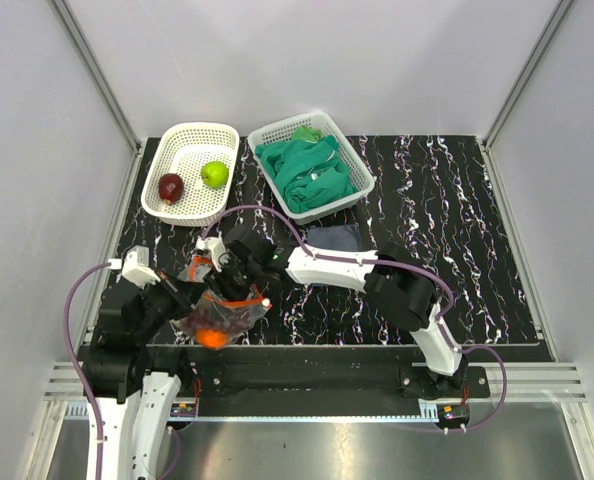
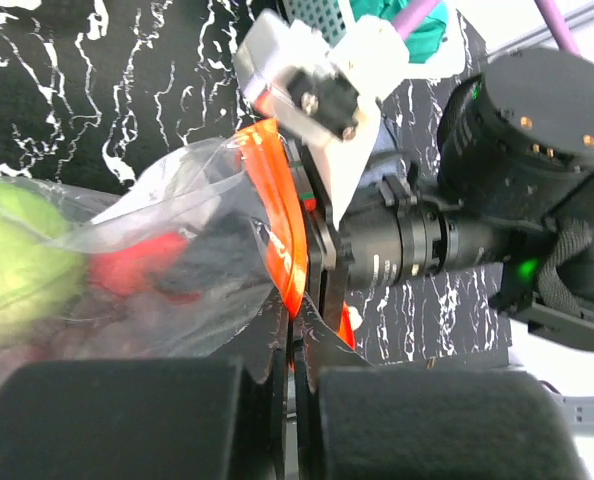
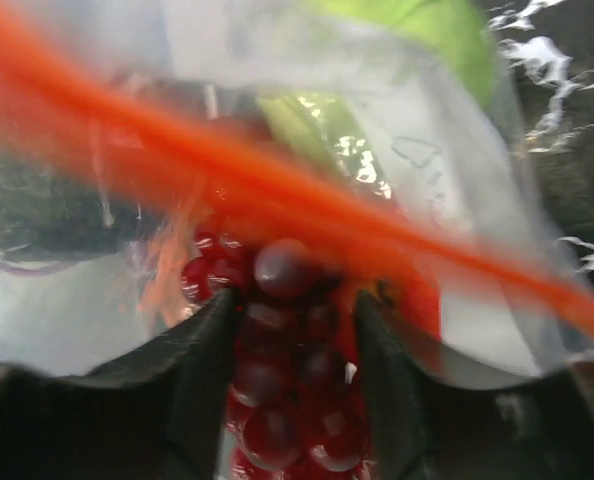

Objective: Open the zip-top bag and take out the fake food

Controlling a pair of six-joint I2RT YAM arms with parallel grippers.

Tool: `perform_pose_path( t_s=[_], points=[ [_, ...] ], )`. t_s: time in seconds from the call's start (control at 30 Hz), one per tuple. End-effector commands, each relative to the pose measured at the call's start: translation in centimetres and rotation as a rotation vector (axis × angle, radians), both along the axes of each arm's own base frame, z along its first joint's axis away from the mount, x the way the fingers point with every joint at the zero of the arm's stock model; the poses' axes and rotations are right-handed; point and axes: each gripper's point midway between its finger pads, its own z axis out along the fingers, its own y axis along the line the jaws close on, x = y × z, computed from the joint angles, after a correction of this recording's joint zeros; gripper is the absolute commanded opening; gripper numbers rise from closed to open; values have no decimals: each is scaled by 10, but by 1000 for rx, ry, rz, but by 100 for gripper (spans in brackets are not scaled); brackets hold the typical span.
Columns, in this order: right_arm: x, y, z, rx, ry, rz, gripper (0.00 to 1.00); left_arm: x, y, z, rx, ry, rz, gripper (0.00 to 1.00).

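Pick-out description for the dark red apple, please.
At the far edge of the black marbled table stand two white baskets; take the left basket, not the one with green cloths. Of its two fruits, the dark red apple is the left one; the other is a bright green apple.

- Left arm (image 1: 137, 318): black links up top, white base below.
- Right arm (image 1: 329, 268): white links, chunky black joints.
- Purple cables (image 1: 73, 318) looping off both arms.
- White bracket (image 2: 312, 95), two screws showing.
- Black cylinder (image 2: 407, 250) with tiny white print.
- Green light (image 2: 525, 268) glowing on black housing.
- Right fingers (image 3: 199, 375): black, curved.
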Motion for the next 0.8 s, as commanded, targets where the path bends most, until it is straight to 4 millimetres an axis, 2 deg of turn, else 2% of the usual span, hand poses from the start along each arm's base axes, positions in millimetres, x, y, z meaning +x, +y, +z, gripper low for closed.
perform_pose_path(
  t_s=[0.0, 0.07, 0.13, 0.17, 0.3, 0.4, 0.57, 0.77],
  points=[
    [-23, -13, -45, -131, 30, 7, 47, 6, 8, 16, 30, -65, 40, 0],
    [-18, -12, -30, -106, -6, -17, 39, 6, 10, 17, 39, -66, 49, 0],
    [-14, -12, -12, -76, -31, -35, 35, 8, 14, 18, 47, -68, 68, 0],
    [-11, -10, -5, -64, -46, -44, 29, 9, 15, 18, 48, -67, 75, 0],
    [-2, -5, 26, -4, -92, -71, 17, 12, 25, 22, 53, -74, 148, 0],
    [0, -2, 53, 47, -123, -71, 11, 13, 32, 30, 59, -94, 186, 0],
    [5, -1, 75, 90, -143, -78, 3, 13, 38, 40, 69, -120, 222, 0],
    [7, 1, 107, 148, -140, -92, 1, 19, 38, 33, 81, -94, 215, 0]
  ],
)
